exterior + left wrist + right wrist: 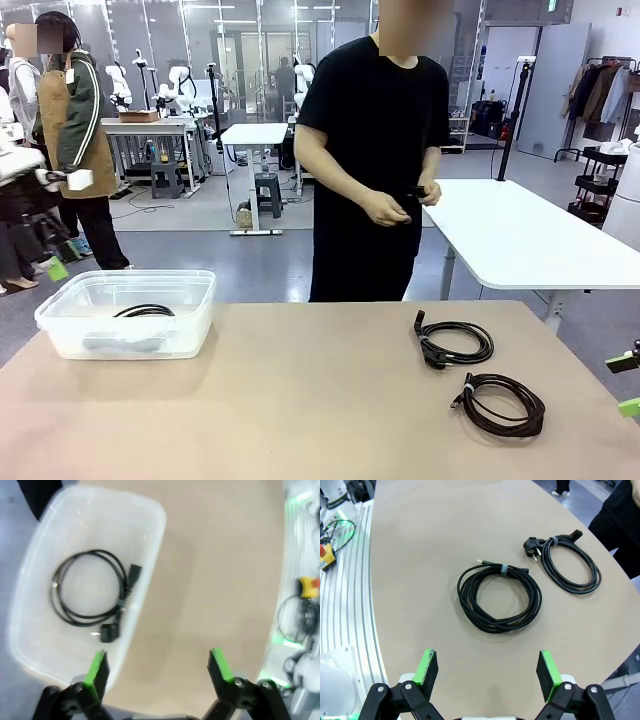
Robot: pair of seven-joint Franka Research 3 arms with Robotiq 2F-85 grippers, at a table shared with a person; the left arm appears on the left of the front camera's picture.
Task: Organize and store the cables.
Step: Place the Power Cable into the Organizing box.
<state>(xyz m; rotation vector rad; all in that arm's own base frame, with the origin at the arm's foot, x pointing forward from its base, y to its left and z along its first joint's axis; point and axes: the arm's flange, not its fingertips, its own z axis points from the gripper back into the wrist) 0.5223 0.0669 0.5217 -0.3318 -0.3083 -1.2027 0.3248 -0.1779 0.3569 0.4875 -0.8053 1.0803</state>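
**A:** What is the right gripper (pixel 485 666) doing?

**B:** It is hanging over the tan tabletop (pixel 415 535), jaws spread wide and gripping nothing. The nearer coil (pixel 503 570) is lying flat just ahead of its fingertips. The power cable (pixel 551 541) is lying beyond that (the two coils are sitting apart, not tangled).

**A:** How should it be taking the nearer one?

**B:** I am judging that it should be coming down across the small strap, where the loops are bundled. That way the whole coil is lifting as one and no loop is spilling out.

**A:** And the left gripper (pixel 157 666)?

**B:** It is also gaping and carrying nothing. It is hovering by the rim of the clear plastic bin (pixel 159 535), where a stored cable (pixel 134 575) is resting below and ahead of one pad.

**A:** How are the cables looking?

**B:** They are looking thin, black and round-wound, with plugs poking out at the ends.
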